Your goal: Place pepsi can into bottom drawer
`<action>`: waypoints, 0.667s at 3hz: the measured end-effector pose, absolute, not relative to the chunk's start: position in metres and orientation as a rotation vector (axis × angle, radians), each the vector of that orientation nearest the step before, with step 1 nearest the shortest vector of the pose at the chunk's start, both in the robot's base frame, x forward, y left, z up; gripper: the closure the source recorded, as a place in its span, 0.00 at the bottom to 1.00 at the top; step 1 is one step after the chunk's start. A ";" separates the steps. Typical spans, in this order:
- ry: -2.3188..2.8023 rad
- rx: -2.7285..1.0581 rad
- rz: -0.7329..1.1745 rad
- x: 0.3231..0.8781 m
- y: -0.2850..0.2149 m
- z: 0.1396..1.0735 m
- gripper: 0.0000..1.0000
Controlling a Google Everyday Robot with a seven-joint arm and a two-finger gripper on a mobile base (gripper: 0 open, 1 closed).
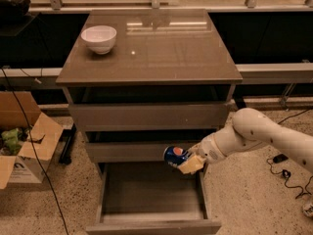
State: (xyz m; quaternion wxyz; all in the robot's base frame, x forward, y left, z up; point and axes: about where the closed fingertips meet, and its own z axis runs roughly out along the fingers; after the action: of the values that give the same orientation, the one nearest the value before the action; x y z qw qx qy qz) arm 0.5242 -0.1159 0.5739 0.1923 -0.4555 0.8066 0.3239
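Note:
The pepsi can (174,155) is blue with a round red-white-blue logo. It lies tilted on its side in my gripper (185,161), which is shut on it. The gripper reaches in from the right on a white arm and holds the can in the air over the right rear part of the bottom drawer (146,189). That drawer is pulled out and its wooden tray holds nothing. The can is level with the front panel of the middle drawer.
A white bowl (99,38) sits on the cabinet top at the back left. An open cardboard box (22,146) stands on the floor at the left, with a black cable beside it. Cables lie on the floor at the right.

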 end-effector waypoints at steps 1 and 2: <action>2.322 -1.215 0.922 0.523 -0.114 0.527 1.00; 2.367 -1.161 0.924 0.528 -0.114 0.479 1.00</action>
State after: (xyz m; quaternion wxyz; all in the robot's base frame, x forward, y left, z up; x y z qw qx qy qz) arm 0.5280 -0.1141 0.4794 0.1731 -0.4094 0.8345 0.3257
